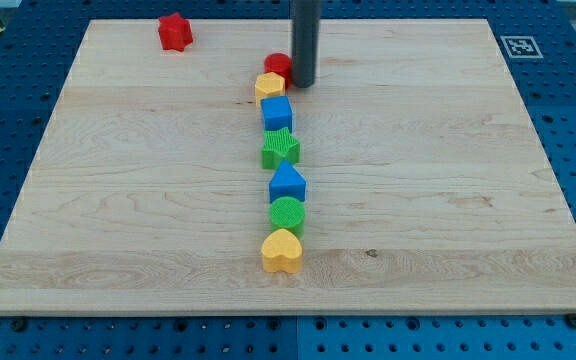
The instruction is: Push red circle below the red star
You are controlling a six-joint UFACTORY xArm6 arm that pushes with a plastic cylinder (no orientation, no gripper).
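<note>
The red circle [278, 67] lies near the top middle of the wooden board, partly hidden by my rod. My tip [303, 84] rests on the board right against the circle's right side. The red star [175, 32] sits far off at the view's top left. The circle touches the top of a column of blocks that runs down the middle of the board.
Below the red circle runs a column: a yellow hexagon [269, 88], a blue cube [277, 112], a green star [280, 148], a blue block [287, 184], a green circle [288, 214] and a yellow heart [282, 251]. A marker tag [519, 46] is at the board's top right corner.
</note>
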